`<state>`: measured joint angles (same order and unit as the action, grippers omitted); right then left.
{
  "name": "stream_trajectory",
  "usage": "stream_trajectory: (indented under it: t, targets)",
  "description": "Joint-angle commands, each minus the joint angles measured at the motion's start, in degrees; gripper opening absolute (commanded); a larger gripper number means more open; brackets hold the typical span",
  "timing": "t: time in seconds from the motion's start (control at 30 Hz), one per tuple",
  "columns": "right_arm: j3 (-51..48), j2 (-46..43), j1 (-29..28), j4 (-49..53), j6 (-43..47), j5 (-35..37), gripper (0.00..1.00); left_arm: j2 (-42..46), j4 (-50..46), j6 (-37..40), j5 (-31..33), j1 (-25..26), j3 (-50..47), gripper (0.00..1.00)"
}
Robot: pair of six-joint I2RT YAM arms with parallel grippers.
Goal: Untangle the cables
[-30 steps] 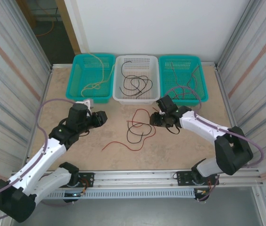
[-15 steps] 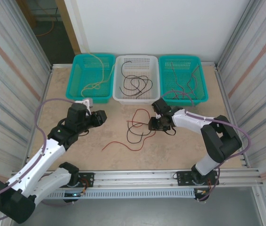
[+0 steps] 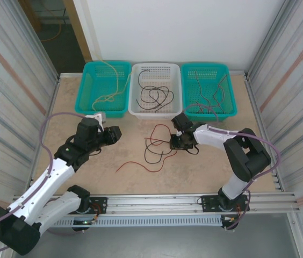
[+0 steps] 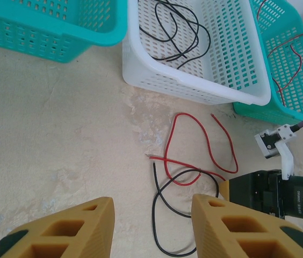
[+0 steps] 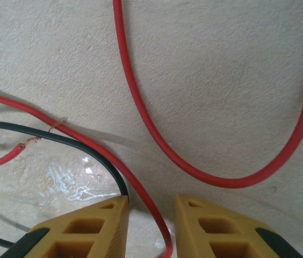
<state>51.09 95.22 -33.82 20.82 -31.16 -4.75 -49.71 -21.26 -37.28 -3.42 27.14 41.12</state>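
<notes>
Yellow-fingered right gripper (image 5: 151,204), jaws slightly apart, straddles the thin red wire (image 5: 229,183) beside the thin black wire (image 5: 87,141) on the beige table (image 3: 194,173); left gripper (image 4: 152,201) gapes empty. Red wire stretches near-left to far-right. White plastic mesh basket (image 3: 157,114) holds black wires (image 3: 151,94); left teal basket (image 3: 108,63) yellow wires (image 3: 108,98), right teal basket (image 3: 205,65) red wires (image 3: 199,85).

Red cable (image 5: 232,183) and black cable (image 5: 6,126) on mottled beige table (image 3: 205,172), middle basket (image 3: 156,114) white with perforated grid, left basket (image 3: 106,63) and right basket (image 3: 205,65) teal, yellow cable (image 3: 110,97) in the left one.
</notes>
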Motion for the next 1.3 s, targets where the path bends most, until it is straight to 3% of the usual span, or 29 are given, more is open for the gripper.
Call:
stream_trajectory:
  t: [0.0, 0.13, 0.3, 0.53, 0.83, 1.27]
  targets:
    - [-0.2, 0.3, -0.3, -0.2, 0.6, -0.5, 0.20, 0.3, -0.7, 0.6, -0.1, 0.5, 2.0, 0.42]
    - [-0.1, -3.2, -1.5, 1.1, 0.9, 0.6, 0.05, 0.6, -0.8, 0.6, -0.1, 0.5, 2.1, 0.42]
    - [1.5, -9.6, -4.3, 3.5, 1.7, 2.2, 0.00, 0.7, -0.1, 0.3, -0.6, 0.5, 1.7, 0.43]
    - [3.8, -19.9, -8.2, 6.2, 2.7, 3.7, 0.00, 0.6, 4.0, -0.6, -3.4, 1.3, 0.4, 0.50]
    - [7.5, -31.5, -9.5, 5.8, 2.5, 2.1, 0.00, -1.2, 9.7, 0.0, -4.0, 6.5, 0.7, 0.52]
    - [19.3, -31.1, -9.2, 5.6, 2.6, 4.6, 0.00, -2.1, 20.6, 4.7, -6.2, 16.5, 2.1, 0.58]
